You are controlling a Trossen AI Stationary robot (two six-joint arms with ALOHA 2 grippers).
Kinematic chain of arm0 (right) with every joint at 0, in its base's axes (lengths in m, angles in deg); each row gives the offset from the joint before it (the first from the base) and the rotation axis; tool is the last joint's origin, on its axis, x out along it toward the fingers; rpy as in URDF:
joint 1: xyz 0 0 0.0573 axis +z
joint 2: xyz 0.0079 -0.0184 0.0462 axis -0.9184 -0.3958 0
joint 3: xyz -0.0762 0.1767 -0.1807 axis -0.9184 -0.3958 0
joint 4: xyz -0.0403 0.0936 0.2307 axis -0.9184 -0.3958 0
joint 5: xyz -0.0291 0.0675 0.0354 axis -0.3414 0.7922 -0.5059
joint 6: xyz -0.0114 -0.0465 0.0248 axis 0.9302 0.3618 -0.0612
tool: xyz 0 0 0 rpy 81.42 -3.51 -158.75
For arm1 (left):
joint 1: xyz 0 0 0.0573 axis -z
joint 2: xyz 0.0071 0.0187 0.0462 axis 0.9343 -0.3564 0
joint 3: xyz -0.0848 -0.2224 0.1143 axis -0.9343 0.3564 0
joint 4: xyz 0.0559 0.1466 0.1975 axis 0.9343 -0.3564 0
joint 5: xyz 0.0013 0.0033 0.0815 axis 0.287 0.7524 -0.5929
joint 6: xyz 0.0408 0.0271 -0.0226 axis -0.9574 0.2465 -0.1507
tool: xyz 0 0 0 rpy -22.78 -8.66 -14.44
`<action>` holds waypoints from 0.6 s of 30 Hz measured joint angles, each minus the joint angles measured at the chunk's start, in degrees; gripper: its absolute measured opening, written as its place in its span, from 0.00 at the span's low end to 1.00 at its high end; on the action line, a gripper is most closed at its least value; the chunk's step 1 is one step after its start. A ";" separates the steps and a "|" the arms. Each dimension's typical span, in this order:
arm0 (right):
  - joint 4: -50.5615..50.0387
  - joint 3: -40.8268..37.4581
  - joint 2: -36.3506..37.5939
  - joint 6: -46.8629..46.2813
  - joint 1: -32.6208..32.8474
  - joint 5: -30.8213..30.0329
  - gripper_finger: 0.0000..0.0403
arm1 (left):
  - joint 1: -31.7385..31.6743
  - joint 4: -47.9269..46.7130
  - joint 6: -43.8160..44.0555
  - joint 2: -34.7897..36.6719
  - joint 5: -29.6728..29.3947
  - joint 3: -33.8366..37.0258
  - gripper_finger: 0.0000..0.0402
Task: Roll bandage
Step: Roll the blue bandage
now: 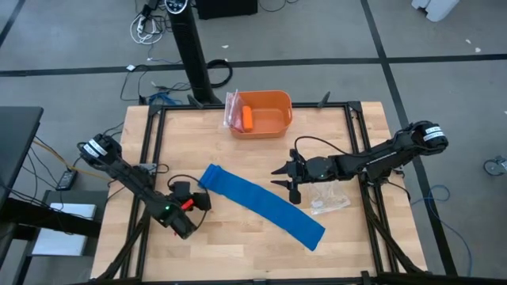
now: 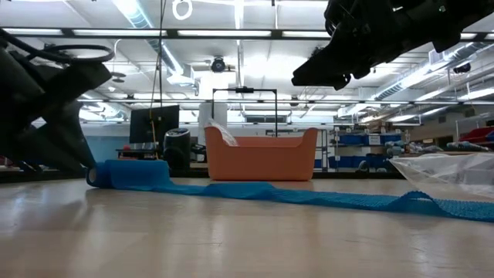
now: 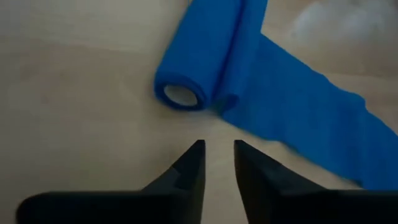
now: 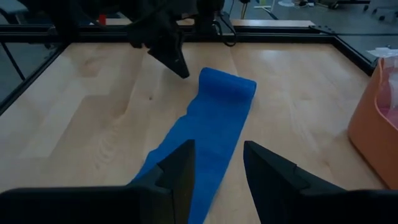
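No brand, label or readable writing shows on anything in these views. The bandage (image 1: 261, 206) lies across the middle of the wooden table (image 1: 238, 253) as a long bright blue strip, its left end wound into a small roll (image 3: 186, 81) with a pale hollow core that the left wrist view shows. The left gripper (image 1: 203, 199) sits low just beside that rolled end, apart from it, its jaws a narrow gap wide and empty. The right gripper (image 1: 290, 176) hangs above the strip's middle, clear of the cloth, jaws moderately parted and holding nothing. Near the right arm a crinkly clear plastic bag (image 1: 329, 198) rests on the table beside the strip's far end. At the table's far edge stands an orange bin (image 1: 269, 101) with a small orange cylinder (image 1: 248, 118) and more plastic inside; the low view shows only the bin's wall (image 2: 262, 158) and a bit of the plastic, not the cylinder. The low view also shows shelves and ceiling lights beyond the table.
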 joint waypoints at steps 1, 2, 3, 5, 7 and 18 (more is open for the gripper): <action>0.00 0.00 0.00 -0.04 0.00 0.30 0.35 | -0.11 -0.33 -0.01 0.00 -0.28 0.07 0.26; 0.01 0.00 0.00 -0.04 0.00 0.39 0.35 | -0.19 -0.76 -0.12 0.00 -0.71 0.07 0.28; 0.00 0.00 0.00 -0.04 0.00 0.46 0.35 | -0.19 -1.12 -0.24 0.00 -1.40 0.07 0.30; 0.00 0.00 0.00 -0.07 0.00 0.62 0.35 | -0.19 -2.24 -0.26 0.00 -2.10 0.07 0.33; 0.00 0.00 0.00 -0.07 0.00 0.66 0.35 | -0.19 -3.31 -0.24 0.00 -2.21 0.07 0.36; 0.00 0.00 0.00 -0.03 0.00 0.67 0.35 | -1.92 -4.04 -1.02 0.00 -6.31 0.15 0.41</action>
